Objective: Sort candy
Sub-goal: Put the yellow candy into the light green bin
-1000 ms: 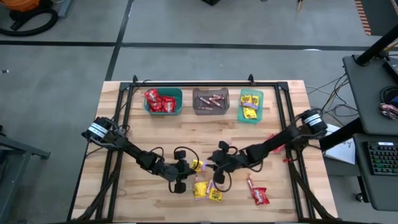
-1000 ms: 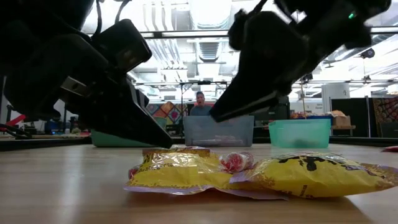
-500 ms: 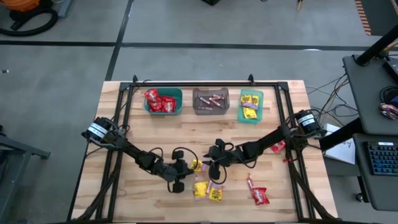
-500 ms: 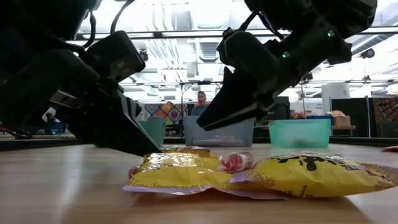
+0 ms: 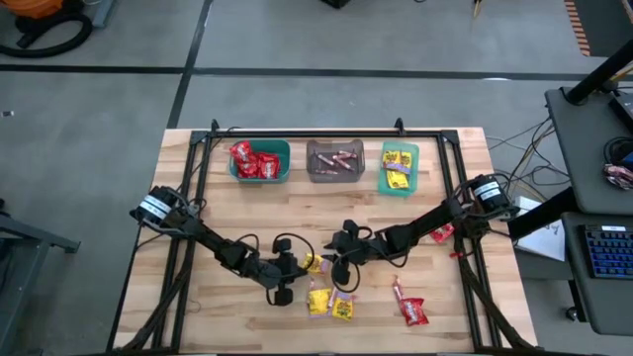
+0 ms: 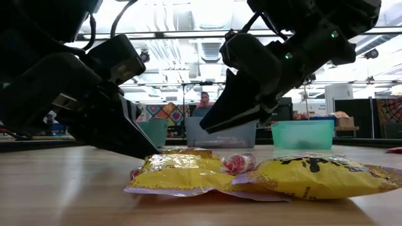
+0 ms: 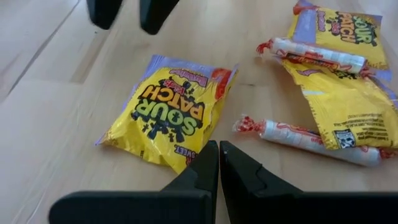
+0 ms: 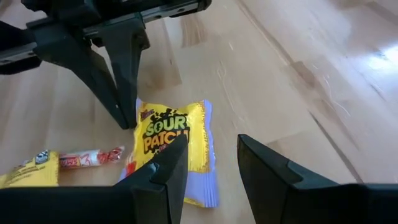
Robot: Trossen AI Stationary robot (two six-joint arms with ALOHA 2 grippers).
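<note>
A yellow candy packet lies flat on the table's middle, between my two grippers. My left gripper is shut, and its tips are down at the packet's edge, on the side toward the table's left. My right gripper is open and hangs a little above the packet's right side, touching nothing. Two more yellow packets and pinkish sticks lie nearer the front edge. My left gripper slants down from the table's left, and its shut fingertips stand at the yellow packet's corner. I cannot tell whether they touch it. The packet rests flat on the table.
At the far edge stand a teal bin with red packets, a grey bin with sticks and a green bin with yellow packets. Red candy and a stick lie front right. More red candy lies under my right arm.
My right gripper has moved a little toward the table's left and far side and sunk slightly, closer over the yellow packet, still open. The packet has not moved.
</note>
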